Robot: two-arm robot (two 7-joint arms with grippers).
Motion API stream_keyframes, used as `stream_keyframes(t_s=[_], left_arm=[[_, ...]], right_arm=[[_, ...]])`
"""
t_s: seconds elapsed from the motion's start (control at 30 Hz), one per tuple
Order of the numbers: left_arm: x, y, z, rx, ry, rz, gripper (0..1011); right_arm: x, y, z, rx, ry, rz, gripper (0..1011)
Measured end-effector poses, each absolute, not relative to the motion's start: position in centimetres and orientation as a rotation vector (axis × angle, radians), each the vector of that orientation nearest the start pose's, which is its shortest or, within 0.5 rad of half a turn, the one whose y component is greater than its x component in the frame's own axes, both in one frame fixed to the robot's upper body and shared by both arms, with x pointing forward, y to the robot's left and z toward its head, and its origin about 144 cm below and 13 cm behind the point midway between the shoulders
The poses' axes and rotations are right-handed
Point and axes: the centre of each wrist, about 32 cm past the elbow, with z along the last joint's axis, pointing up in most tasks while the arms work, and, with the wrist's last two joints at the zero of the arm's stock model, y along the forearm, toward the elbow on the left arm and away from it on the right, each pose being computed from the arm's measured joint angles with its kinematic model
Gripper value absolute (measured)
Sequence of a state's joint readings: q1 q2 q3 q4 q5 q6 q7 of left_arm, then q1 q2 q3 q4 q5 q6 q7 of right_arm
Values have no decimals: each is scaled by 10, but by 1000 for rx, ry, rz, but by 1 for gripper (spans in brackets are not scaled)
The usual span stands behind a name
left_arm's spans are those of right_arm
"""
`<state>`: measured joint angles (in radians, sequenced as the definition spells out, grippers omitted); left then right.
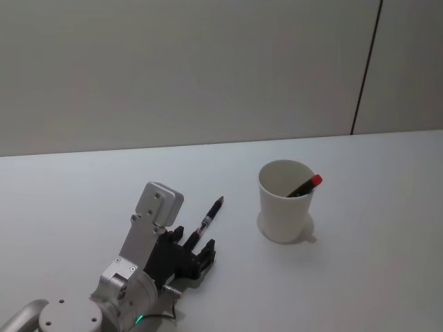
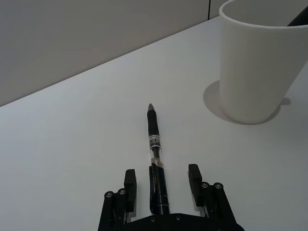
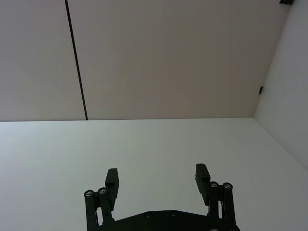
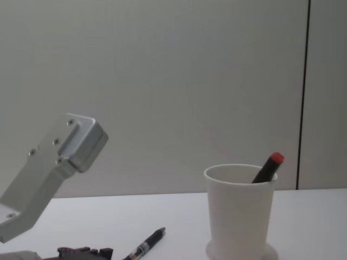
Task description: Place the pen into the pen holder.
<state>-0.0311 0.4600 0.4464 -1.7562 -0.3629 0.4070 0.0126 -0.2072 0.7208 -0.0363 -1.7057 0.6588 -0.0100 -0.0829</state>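
Straddling the rear end of the pen (image 2: 154, 139), the left gripper (image 2: 161, 173) sits low on the table (image 2: 72, 144), fingers spread, nothing pinched yet: lined up for a squeeze, I'd say. That pen lies flat, near the pen holder (image 2: 260, 62). Head view adds a red-capped marker (image 1: 306, 185) leaning inside it; the right gripper (image 3: 158, 175) idles agape over bare table.

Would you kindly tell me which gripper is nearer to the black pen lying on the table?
Left. The left gripper is open, its fingers straddling the rear end of the pen. The right gripper is open over the table elsewhere, away from the pen.
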Motion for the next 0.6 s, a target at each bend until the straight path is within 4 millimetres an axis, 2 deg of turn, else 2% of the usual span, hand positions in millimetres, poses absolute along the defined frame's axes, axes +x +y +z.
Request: stream_keyframes(t_s=[0.6], left_arm=[[432,209,1169,401,160,1101,558]], right_arm=[[409,-388,1178,-129,49,-1532,1002]])
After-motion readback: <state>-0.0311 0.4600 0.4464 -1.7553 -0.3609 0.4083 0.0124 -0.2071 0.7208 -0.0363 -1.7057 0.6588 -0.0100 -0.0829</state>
